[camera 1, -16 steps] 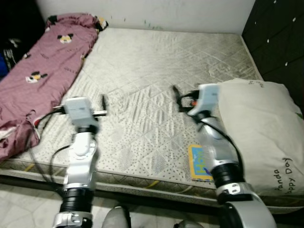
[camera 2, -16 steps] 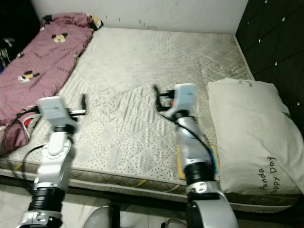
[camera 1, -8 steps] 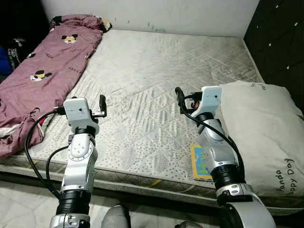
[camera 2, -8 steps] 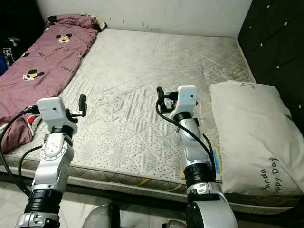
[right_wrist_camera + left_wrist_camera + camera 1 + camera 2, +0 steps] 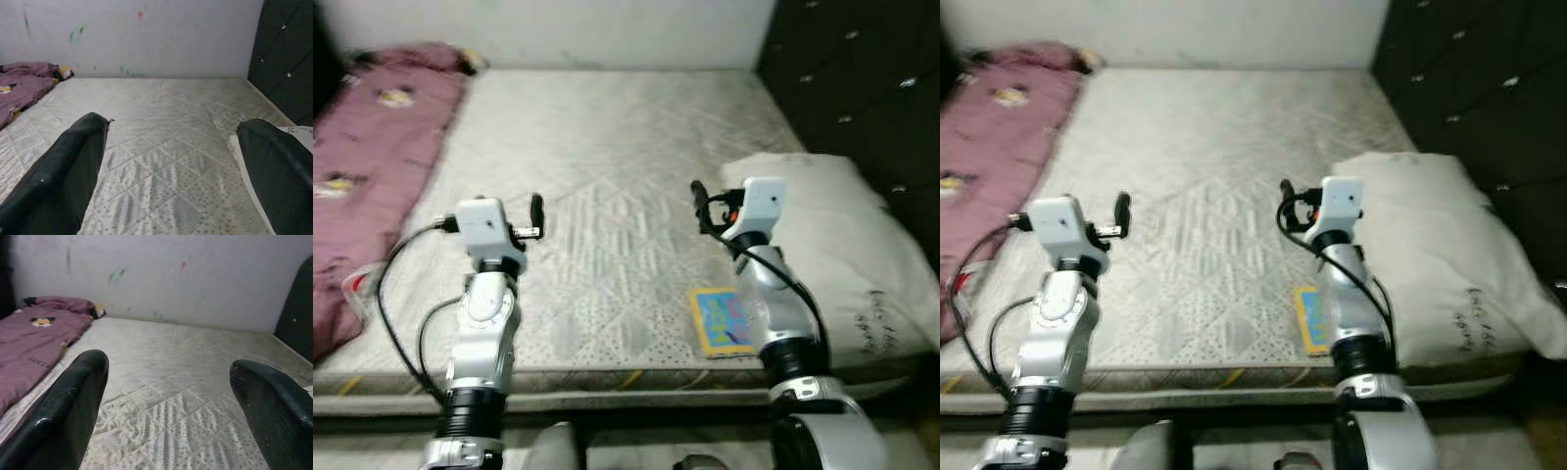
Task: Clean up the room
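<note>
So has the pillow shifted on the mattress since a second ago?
No. The pillow lies beside the yellow-blue label at the mattress edge as before; the camera moved.

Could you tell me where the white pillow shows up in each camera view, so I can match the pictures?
Left eye view: the white pillow lies right of the right arm, below the dark headboard.
Right eye view: same place, right of centre.
Left wrist view: a sliver at the edge.
Right wrist view: its corner beside one of the fingers.
Shared landmark: the pink blanket.
</note>
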Robot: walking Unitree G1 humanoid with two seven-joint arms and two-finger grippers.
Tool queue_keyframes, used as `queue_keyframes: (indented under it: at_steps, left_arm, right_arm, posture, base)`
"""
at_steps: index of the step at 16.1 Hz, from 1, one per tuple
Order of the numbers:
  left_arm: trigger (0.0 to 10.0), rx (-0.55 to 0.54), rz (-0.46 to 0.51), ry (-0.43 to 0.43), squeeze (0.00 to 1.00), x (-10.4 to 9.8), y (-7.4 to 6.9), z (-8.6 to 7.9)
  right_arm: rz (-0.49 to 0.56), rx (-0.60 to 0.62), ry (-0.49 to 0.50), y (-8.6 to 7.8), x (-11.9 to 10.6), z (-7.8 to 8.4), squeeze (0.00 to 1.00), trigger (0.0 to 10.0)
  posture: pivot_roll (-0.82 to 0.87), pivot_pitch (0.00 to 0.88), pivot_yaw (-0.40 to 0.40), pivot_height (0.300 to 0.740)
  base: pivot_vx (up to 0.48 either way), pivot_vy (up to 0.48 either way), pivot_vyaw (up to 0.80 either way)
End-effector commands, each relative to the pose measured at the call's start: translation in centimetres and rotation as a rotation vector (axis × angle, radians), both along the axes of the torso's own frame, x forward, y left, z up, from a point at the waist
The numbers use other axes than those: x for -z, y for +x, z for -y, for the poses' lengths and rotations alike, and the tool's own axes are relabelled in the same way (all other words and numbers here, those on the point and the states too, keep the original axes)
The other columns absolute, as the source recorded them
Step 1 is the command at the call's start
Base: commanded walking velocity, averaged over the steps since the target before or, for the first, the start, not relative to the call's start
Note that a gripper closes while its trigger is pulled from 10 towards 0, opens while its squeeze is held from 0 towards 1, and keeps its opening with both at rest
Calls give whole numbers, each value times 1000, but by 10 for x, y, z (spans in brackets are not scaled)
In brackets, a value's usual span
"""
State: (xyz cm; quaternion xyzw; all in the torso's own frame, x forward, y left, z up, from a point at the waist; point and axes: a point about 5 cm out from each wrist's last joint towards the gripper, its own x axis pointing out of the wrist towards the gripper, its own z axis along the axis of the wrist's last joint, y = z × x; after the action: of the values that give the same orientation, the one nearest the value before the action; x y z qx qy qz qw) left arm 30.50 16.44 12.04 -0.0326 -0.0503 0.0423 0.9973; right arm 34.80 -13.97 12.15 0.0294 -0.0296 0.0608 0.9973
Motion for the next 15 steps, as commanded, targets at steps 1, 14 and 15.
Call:
queue_keyframes:
  at_steps: [1, 14, 15]
  left_arm:
    - [10000, -12, -15, 0, 0, 2, 0, -5]
    - [10000, -13, -20, -9, 0, 3, 0, -5]
    - [10000, -15, -22, -13, 0, 3, 0, -5]
  right_arm:
    - [3, -31, 6, 2, -2, -10, 0, 10000]
    - [12, -76, -19, 1, -2, -16, 0, 10000]
    - [10, -75, -19, 1, -2, -16, 0, 10000]
  posture:
    - [-31, 0, 8, 740]
    - [-32, 0, 10, 740]
    - [-32, 0, 9, 740]
  base:
    - [0, 480, 0]
    - [0, 480, 162]
    - [0, 480, 800]
